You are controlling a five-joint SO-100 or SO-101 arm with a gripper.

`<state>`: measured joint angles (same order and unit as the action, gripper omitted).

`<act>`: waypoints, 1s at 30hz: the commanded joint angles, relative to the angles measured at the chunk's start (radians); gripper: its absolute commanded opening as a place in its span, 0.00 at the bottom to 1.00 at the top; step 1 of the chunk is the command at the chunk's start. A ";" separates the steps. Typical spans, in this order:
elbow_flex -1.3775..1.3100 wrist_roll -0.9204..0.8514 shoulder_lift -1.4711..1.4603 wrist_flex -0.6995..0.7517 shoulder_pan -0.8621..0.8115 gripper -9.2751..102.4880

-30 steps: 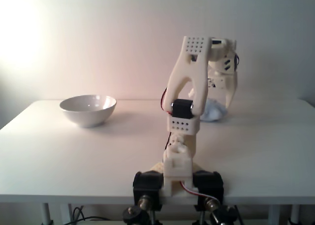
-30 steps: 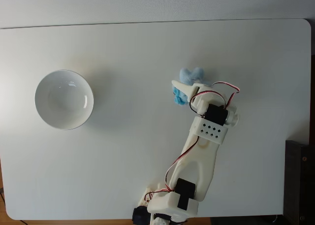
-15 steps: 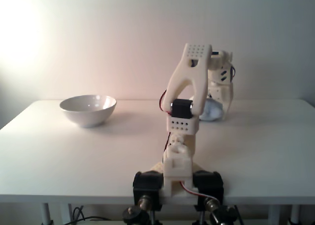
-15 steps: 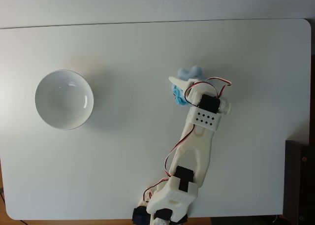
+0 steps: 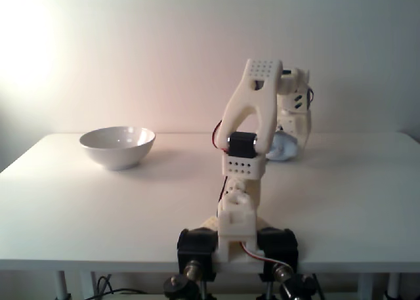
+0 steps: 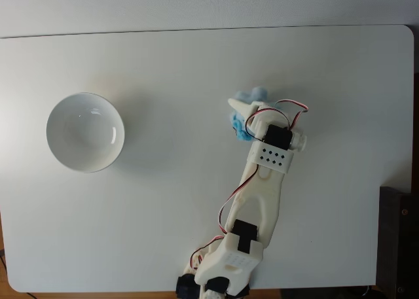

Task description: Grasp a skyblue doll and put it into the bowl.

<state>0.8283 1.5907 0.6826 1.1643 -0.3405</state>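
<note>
in the fixed view from above, the bowl [image 6: 85, 132] sits far out on the left of the white counter [image 6: 163, 57], upright and with nothing in it; in the fixed view from the front the bowl [image 5: 118, 146] stands at the left, on the far half of the counter.

moving right, a wide stretch of bare counter lies between the bowl and the arm. the arm rises from its base at the near edge and reaches away toward the far right of centre.

at the arm's tip the gripper [image 6: 245, 116] is down on the skyblue doll [image 6: 252, 95], which shows as a blue tuft poking out past the far and left sides of the jaws. from the front the skyblue doll [image 5: 283, 148] peeks out low beside the gripper [image 5: 289, 146], at or very close to the counter; whether it touches i cannot tell. the jaws are still open around the plush, so they are not yet pinching the doll, though any contact is hidden under the wrist. the doll's long axis cannot be made out.

the relation that matters next: the doll lies right at the jaws, and the bowl is well apart, straight to the left in the view from above. the carry should need a lift first, then a long sweep leftward over the bowl's rim.
</note>
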 commanded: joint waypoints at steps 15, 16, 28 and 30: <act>0.006 0.006 0.258 -0.005 0.014 0.08; 0.006 0.006 0.281 -0.005 0.014 0.08; 0.006 0.008 0.623 -0.005 0.015 0.08; 0.006 0.008 0.684 -0.005 0.017 0.08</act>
<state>0.8498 1.5923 1.2364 1.1689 -0.3359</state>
